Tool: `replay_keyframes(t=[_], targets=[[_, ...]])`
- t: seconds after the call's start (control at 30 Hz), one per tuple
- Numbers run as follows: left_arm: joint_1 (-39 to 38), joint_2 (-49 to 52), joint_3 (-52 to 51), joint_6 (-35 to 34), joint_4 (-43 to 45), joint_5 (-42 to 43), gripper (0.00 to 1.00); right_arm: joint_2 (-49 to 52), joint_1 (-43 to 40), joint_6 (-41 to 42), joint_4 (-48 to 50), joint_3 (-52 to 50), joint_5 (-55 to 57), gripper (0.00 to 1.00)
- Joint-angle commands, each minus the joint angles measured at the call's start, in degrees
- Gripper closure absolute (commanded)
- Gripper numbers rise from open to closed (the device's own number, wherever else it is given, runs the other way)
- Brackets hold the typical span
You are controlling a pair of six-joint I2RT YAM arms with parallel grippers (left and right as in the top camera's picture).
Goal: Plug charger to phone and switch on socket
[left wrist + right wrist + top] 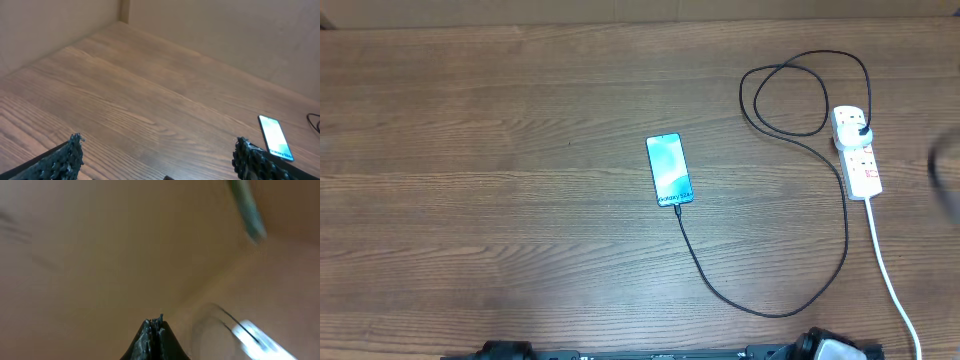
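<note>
Left gripper (157, 147) fingers (62, 160) are spread wide with nothing between them, only table (150, 90). Both fingers are cut off at the frame bottom. Phone (274, 136) lies ahead of the right-hand finger, just past its tip, screen up and lit. Its long axis runs roughly away from the fingers, text end toward them, and that finger hides the near corner.

From above, charger (846, 225) meets the phone's near end. The joint is too small to tell if it's seated. The cable sweeps toward the arms, curves back out, loops, and its plug sits in the far end of the socket (857, 152). The socket's long axis runs about parallel to the phone's. Its switch state is unreadable, and its cord (890, 280) runs off the near edge.

A dark blur (945, 180) at the right edge can't be identified.

Right gripper (155, 330) fingers are pressed together, holding nothing. That view is motion-smeared: a teal streak up-right of the fingertips and a white smear with a dark arc down-right, neither sharp enough to confirm.
</note>
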Motion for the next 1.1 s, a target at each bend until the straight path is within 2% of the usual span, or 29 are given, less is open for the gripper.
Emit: replay_keyframes(t=[0.0,0.23,0.33,0.5,0.6,0.7,0.9,1.07], targets=[[1.88,-0.48,0.13,-0.61,0.13,-0.52,0.01,-7.13,0.07,2.56,3.65,0.81,-3.48,0.96],[4.52,-0.48,0.13,-0.61,0.13,-0.55,0.01,-15.78,0.07,4.02,13.88,0.81,-3.89,0.96],[4.55,-0.48,0.13,-0.61,0.09,-0.55,0.0,-17.14,0.5,3.52,17.44,0.81,-3.89,0.91],[4.55,-0.48,0.13,-0.59,0.04,-0.55,0.0,-17.9,5.55,1.81,11.76,0.37,-3.34,0.9],[4.55,-0.48,0.13,-0.39,-0.92,-0.76,0.0,-19.21,10.43,1.81,11.32,-1.33,-2.86,0.88],[4.55,-0.48,0.13,-2.99,-0.37,1.16,0.01,-21.49,13.9,1.64,11.34,-3.69,-2.82,0.85],[4.55,-0.48,-2.05,-13.11,11.98,1.14,0.0,-28.94,15.17,1.64,11.67,-8.5,-2.82,0.85],[4.55,-0.48,-10.32,-13.94,22.1,1.22,0.0,-36.33,15.17,1.64,14.45,-13.22,-2.82,0.84]])
